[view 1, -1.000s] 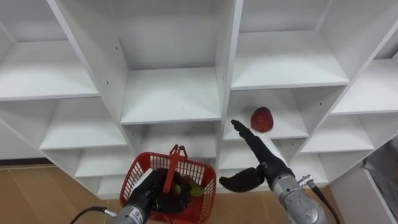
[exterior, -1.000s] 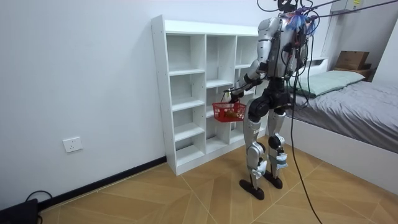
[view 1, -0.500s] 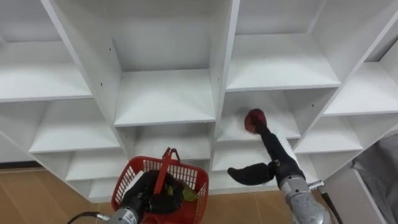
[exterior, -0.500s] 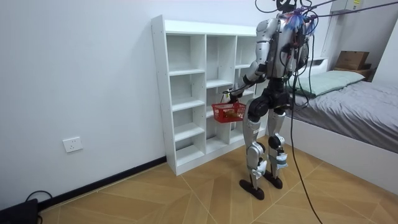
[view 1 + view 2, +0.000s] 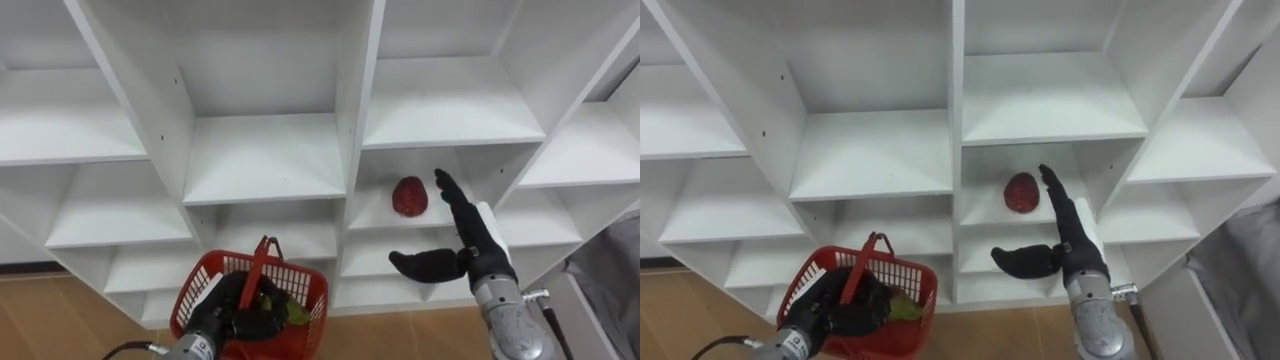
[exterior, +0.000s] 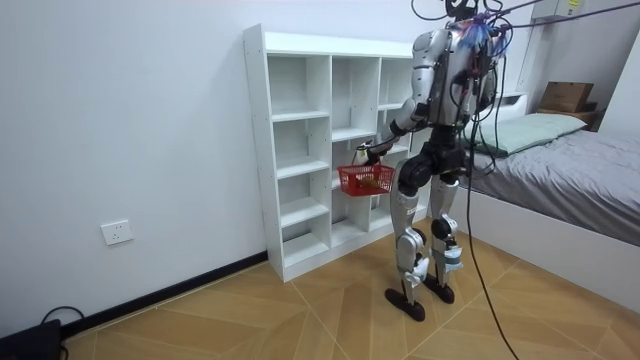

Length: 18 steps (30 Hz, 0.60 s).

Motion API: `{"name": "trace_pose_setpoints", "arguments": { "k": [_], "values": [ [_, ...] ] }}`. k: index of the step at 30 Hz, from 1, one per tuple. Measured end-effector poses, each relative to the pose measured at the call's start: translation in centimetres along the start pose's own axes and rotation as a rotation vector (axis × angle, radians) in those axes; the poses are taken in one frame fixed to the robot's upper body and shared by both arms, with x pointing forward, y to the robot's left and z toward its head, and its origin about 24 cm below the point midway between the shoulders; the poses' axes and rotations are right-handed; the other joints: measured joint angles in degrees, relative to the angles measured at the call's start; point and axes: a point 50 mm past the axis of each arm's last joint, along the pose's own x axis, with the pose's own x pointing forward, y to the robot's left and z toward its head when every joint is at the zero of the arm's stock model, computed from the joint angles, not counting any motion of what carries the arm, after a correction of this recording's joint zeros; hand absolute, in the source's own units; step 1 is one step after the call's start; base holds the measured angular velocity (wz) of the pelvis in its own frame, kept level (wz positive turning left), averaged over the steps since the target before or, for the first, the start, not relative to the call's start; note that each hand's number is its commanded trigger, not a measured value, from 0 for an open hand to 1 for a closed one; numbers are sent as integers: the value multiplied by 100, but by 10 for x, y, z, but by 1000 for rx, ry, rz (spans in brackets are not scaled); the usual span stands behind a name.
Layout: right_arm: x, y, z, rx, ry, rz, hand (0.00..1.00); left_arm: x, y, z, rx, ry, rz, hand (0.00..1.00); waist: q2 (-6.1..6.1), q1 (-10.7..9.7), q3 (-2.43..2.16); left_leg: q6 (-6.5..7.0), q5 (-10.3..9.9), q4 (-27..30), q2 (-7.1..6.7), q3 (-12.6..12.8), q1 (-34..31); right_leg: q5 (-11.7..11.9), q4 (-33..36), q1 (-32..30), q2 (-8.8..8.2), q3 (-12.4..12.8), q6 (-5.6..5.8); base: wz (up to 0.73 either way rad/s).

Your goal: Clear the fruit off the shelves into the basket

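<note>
I'm at the white closet, with my left hand curled round the handle of the red basket. My right hand reaches into a middle compartment with fingers straight and thumb spread, holding nothing. It is just beside the red fruit, which lies mid-shelf.

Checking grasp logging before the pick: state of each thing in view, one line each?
red fruit: lying on its shelf in the closet, not grasped.
right hand: open, fingers straight, close beside the red fruit on its right.
red basket: hanging from the left hand, handle up, green fruit inside.
left hand: shut on the red basket's handle.
closet: open-fronted, no doors.
</note>
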Motion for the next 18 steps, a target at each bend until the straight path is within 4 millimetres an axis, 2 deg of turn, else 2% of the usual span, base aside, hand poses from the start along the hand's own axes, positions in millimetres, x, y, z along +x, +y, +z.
{"name": "trace_pose_setpoints", "arguments": {
  "k": [3,8,10,12,14,16,18],
  "values": [
    [0,-6,-3,-4,14,-29,0,-2,2,-3,-6,14,-1,100,-10,0,-6,0,0,0,-2,-15,42,-2,2,53,-2,-8,2,3],
    [1,-27,-6,-47,21,-104,0,-5,4,-10,-1,64,-6,100,-57,26,-14,2,-1,14,-2,-72,2,-29,48,-11,-8,-77,2,5],
    [5,-30,-5,-55,19,-108,0,-6,5,-11,6,68,-6,100,-89,42,-10,3,0,23,0,-70,-19,-48,110,-44,-32,-144,-13,0],
    [9,-31,-7,-60,38,-106,0,-7,7,-12,7,71,-3,100,-137,40,-29,2,0,50,3,-83,-79,-58,129,-104,-35,-159,-20,4],
    [12,-31,-9,-63,54,-99,0,-7,9,-12,5,70,7,100,-174,28,-23,1,-1,101,3,-153,-171,-55,139,-117,-41,-237,-24,17],
    [16,-33,-14,-60,85,-91,0,-7,11,-12,6,69,16,100,-225,43,8,1,0,108,4,-193,-217,-59,143,-129,-52,-301,-26,14],
    [22,-35,-15,-43,101,-98,0,-7,13,-11,2,65,25,100,-250,68,18,0,0,118,4,-211,-309,-58,140,-235,-80,-306,-27,3]
  ]
}}
